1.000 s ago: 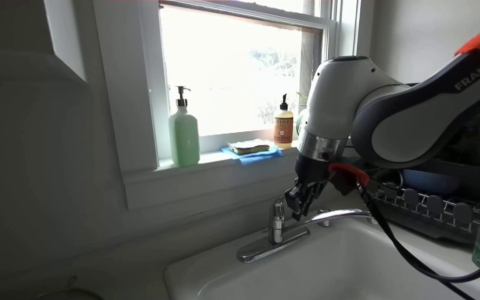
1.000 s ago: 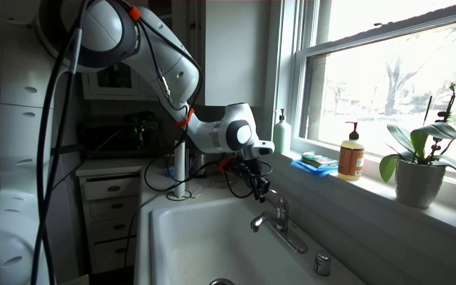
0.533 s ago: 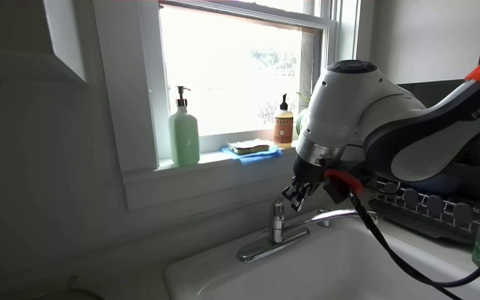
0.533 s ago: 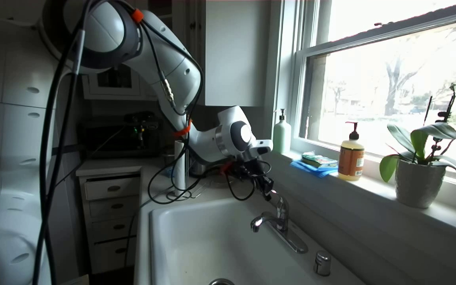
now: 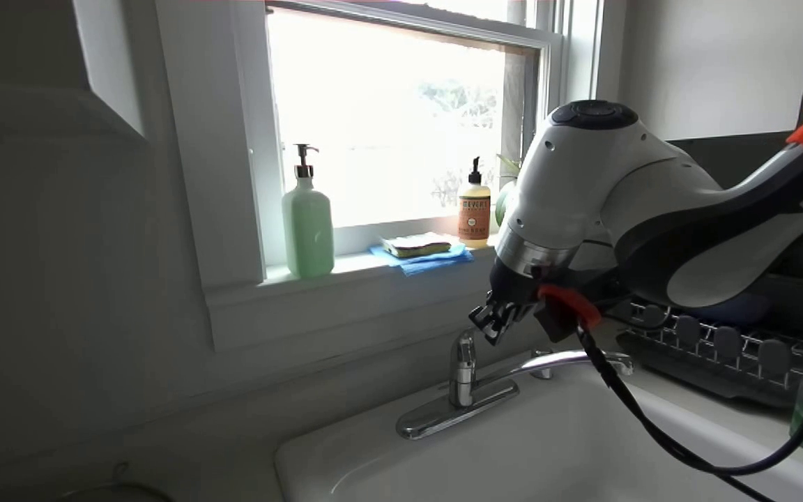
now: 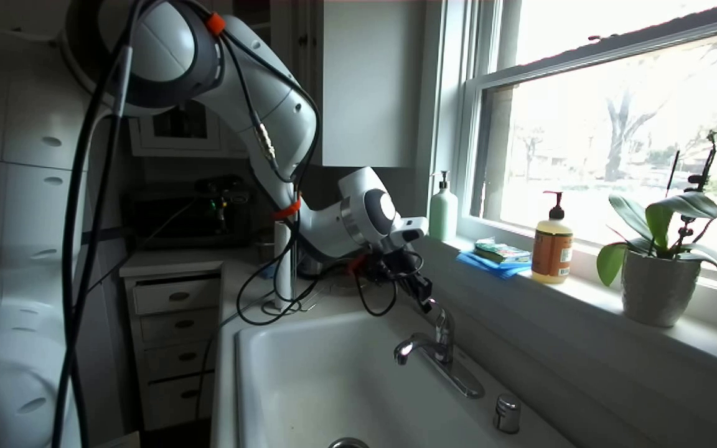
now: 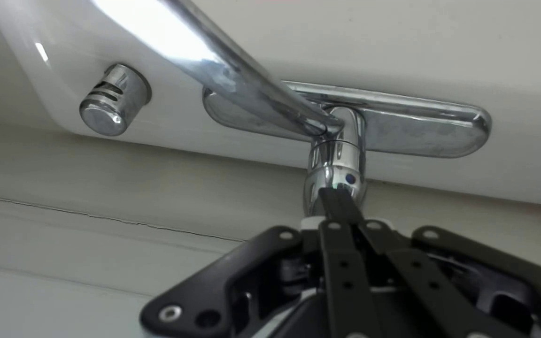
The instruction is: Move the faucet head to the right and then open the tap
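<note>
The chrome tap (image 5: 464, 380) stands at the back edge of the sink and shows in both exterior views (image 6: 444, 336). Its small lever handle (image 6: 445, 316) is on top of the body. The faucet head (image 5: 569, 358), a long arched chrome spout, points to the right in that exterior view; it crosses the upper left of the wrist view (image 7: 237, 75). My gripper (image 7: 338, 190) is shut, its two fingers together with nothing between them. The gripper (image 5: 488, 331) is tilted just above the lever's end. The fingertips overlap the tap's upper part in the wrist view; I cannot tell whether they touch.
A small chrome stub (image 7: 115, 101) stands beside the tap on the white sink (image 6: 253, 373). The window sill behind holds a green bottle (image 5: 309, 233), a sponge on a blue cloth (image 5: 436, 259), a soap bottle (image 6: 551, 249) and a potted plant (image 6: 660, 286). A dish rack (image 5: 729, 348) stands beyond the sink.
My gripper has tilted and risen, and its fingertips have come closer to the end of the tap's lever. The tap and faucet head have not moved.
</note>
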You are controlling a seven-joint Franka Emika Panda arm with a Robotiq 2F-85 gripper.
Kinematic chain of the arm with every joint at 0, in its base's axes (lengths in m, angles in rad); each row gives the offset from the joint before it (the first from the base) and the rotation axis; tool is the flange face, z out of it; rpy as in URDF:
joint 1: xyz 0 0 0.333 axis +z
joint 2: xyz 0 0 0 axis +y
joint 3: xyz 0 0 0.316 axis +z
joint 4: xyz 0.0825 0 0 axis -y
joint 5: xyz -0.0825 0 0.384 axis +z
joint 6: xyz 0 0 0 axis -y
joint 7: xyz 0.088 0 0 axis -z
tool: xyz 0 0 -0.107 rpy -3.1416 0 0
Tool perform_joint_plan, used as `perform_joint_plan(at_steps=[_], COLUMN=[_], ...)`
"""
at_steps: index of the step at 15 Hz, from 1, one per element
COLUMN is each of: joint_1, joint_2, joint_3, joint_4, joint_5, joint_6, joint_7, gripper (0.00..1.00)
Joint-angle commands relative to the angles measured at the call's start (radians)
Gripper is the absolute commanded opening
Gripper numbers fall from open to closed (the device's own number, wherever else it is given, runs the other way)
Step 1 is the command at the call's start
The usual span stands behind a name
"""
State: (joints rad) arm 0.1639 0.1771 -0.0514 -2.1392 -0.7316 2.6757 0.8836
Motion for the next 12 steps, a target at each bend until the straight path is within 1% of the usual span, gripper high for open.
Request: perform_joint_plan(at_steps=[1,9,12], joint_1=[0.008,0.006,0.005], joint_2=[0.019,0.024,0.028], joint_3=[-0.015,-0.028,-0.031], joint_4=[0.023,0.055,0.065], joint_5=[-0.063,-0.127,-0.126], joint_6=[0.049,0.061,0.058], joint_7=[0.077,0.117,0.116], gripper=[0.0,0.0,0.0])
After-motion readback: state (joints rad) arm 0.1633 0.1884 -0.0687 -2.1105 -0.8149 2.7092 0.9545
